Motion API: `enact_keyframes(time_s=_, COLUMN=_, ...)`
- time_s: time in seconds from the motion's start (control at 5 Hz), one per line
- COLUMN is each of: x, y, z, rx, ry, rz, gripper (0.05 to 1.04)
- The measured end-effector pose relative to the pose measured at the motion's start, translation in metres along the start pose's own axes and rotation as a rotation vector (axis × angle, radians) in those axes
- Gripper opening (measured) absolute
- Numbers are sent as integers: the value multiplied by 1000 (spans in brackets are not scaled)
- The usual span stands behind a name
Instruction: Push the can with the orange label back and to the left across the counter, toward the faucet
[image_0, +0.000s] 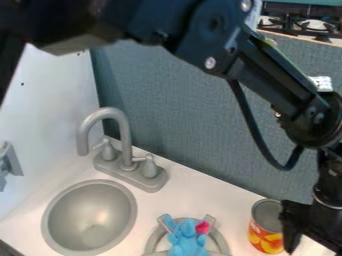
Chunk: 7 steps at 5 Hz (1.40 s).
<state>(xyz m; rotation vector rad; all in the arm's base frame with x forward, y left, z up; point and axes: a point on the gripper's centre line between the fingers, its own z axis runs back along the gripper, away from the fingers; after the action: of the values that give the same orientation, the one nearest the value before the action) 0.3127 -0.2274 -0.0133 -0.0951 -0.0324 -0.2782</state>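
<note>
Listing, camera view: white worktop (190, 197), grey-blue panel (167, 100) along its back edge, white side panel (40, 110) along its left edge.

- Can (267, 227): upright, orange-and-yellow label, between back edge and front-right part of worktop; rests on flat base, so prob. stable w/o support.
- Gripper (292, 232): black, hanging low at can's R side, approx. label height; appears to touch, or nearly. Placement suits a push from the side, not from above (judgement). Claw state: spread, not pressed together or pinching can.
- Arm (190, 37): dark, spans view from upper L to R, bent down at wrist, prob. so claw sits low beside can; cable (254, 130) loops below, slack presumably for joint bend.
- Tap (125, 140): grey, 2 handles, nr. worktop's back-left corner; spout curves toward basin side, as sinks req.
- Basin (120, 220): grey, oval opening, sunk in worktop nr. left edge.
- Plush toy (187, 242): blue w/ pink ear, on round grey dish (154, 241), front-centre of worktop; dish prob. keeps soft body in place.
- Stove (314, 25): behind panel, top R.
</note>
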Motion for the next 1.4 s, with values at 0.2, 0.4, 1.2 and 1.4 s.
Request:
enact_keyframes(time_s=0.2, x=9, y=-5, z=-11, rx=-26, ry=-25, rz=-5, gripper=1001)
enact_keyframes(time_s=0.4, x=26, y=-8, z=-12, rx=-49, ry=-131, rz=-26, gripper=1001)
enact_keyframes(time_s=1.2, x=56, y=34, z=-57, rx=-148, ry=-170, rz=157, gripper=1001)
enact_keyframes(time_s=1.4, x=55, y=62, z=-49, rx=27, ry=-118, rz=283, gripper=1001)
